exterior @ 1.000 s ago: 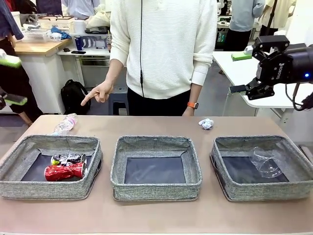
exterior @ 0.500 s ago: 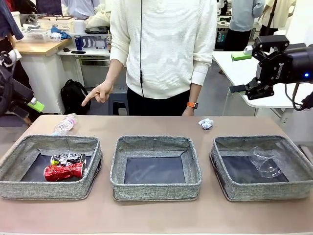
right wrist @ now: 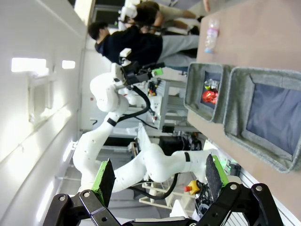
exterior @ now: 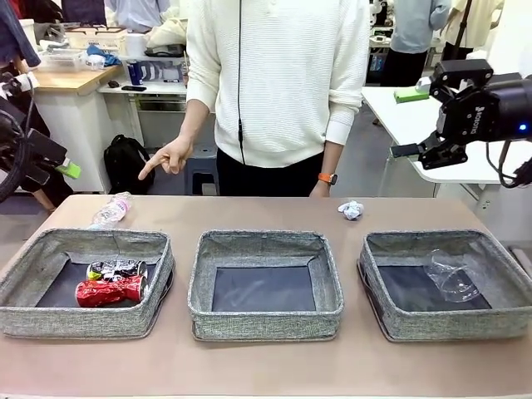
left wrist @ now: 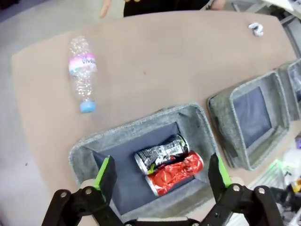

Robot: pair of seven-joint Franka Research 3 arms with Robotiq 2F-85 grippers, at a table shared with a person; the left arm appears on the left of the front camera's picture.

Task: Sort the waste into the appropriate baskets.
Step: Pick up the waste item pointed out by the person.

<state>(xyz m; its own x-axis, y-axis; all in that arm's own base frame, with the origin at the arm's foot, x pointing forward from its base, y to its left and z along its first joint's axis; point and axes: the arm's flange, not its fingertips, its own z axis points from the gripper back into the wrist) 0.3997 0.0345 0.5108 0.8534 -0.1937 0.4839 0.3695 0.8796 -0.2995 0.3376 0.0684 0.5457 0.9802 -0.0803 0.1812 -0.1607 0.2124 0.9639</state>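
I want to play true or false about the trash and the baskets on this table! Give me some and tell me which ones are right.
1. The crushed red can and the crushed dark printed can lie in the left basket. True.
2. The clear plastic cup is in the middle basket. False: it lies in the right basket.
3. The clear plastic bottle lies on the table, outside the baskets. True.
4. The left end effector grips the crumpled paper ball. False: it is open and holds nothing; the ball lies on the table near the person.
5. The right end effector is open. True.
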